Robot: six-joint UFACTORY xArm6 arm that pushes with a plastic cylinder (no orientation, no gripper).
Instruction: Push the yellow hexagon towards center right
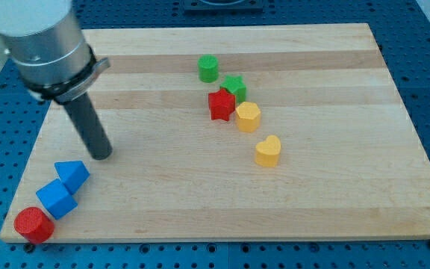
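The yellow hexagon (pixel 248 116) lies a little right of the board's middle, touching the red star (pixel 220 104) on its left. A green star (pixel 234 87) sits just above them. A yellow heart (pixel 268 150) lies below and right of the hexagon, apart from it. My tip (pixel 101 155) rests on the board at the view's left, far from the hexagon, just above the blue blocks.
A green cylinder (pixel 208 69) stands above the cluster. A blue triangle (pixel 72 174), a blue cube (pixel 56 198) and a red cylinder (pixel 33 224) sit at the bottom left corner. The wooden board (pixel 334 194) ends on a blue pegboard surround.
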